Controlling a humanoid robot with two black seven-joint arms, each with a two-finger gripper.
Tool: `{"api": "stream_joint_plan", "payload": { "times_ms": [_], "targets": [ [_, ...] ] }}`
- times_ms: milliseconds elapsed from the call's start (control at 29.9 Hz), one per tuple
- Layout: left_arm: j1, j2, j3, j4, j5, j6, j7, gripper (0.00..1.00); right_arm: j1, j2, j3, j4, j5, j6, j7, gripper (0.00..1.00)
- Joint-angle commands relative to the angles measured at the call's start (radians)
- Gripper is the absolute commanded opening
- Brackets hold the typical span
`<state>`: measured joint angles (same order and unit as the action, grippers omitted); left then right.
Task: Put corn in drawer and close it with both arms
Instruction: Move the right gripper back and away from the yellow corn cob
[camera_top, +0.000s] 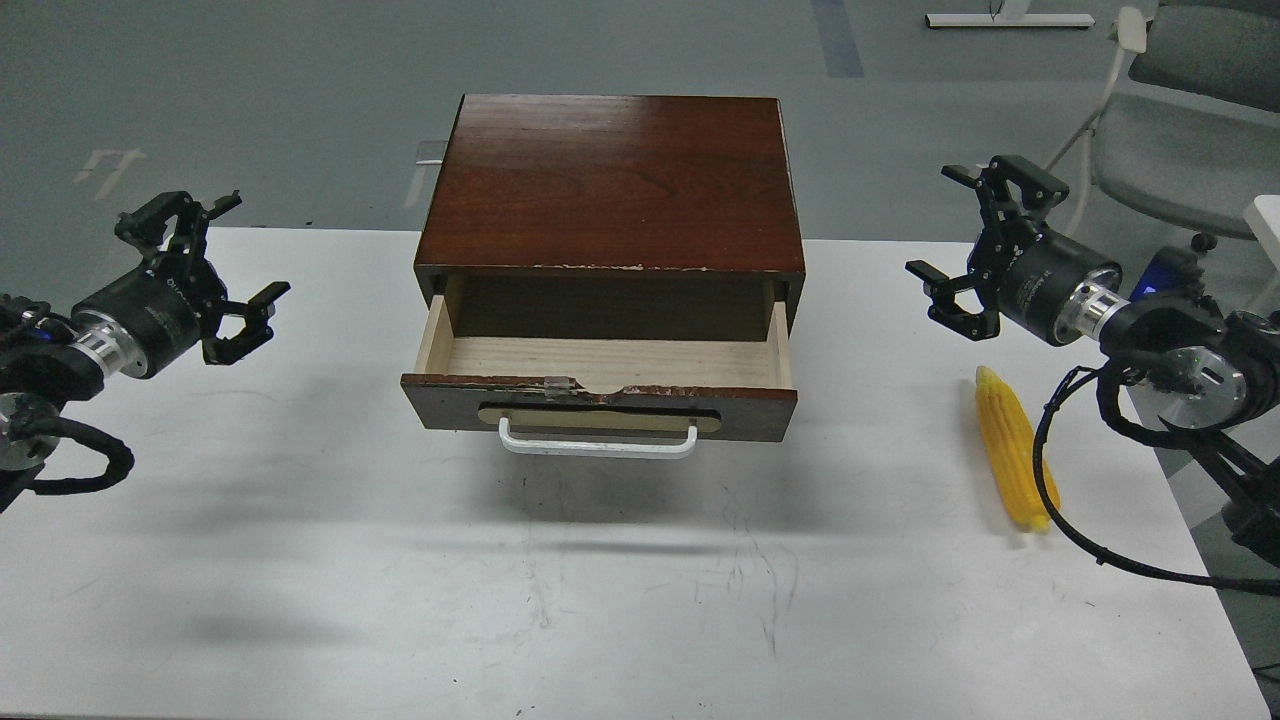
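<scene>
I am holding my left tool (205, 272) above the left edge of the desk (300, 560), its fingers spread wide and gripping nothing. My right tool (975, 245) is hovering over the right edge, also wide and holding nothing. Just below and in front of it, the corn (1012, 448) is lying flat on the desk along the right edge, its narrow end pointing toward the far edge, with a black cable (1045, 470) from my right arm curving beside it. Between the two tools, the drawer (600, 385) is standing pulled out of a dark wooden cabinet (610, 180) at the middle of the far edge, its pale wood inside showing and its white handle (598, 445) facing me.
</scene>
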<state>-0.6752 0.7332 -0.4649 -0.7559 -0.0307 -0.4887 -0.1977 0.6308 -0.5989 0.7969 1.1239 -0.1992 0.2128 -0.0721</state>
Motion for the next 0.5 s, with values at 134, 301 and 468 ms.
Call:
{"api": "stream_joint_plan", "payload": {
  "times_ms": [134,301,468],
  "targets": [
    [-0.009,-0.029,0.011,0.007,0.009,0.0,0.001,0.98,-0.008,-0.027,0.027,0.002,0.0,-0.001,0.002,1.0],
    [-0.018,-0.074,0.002,0.032,0.009,0.0,0.001,0.98,-0.022,-0.055,0.096,0.008,0.01,-0.003,0.009,1.0],
    [-0.017,-0.083,0.003,0.038,0.009,0.0,0.0,0.98,-0.107,-0.111,0.189,0.091,0.014,0.04,0.011,1.0]
  ]
}}
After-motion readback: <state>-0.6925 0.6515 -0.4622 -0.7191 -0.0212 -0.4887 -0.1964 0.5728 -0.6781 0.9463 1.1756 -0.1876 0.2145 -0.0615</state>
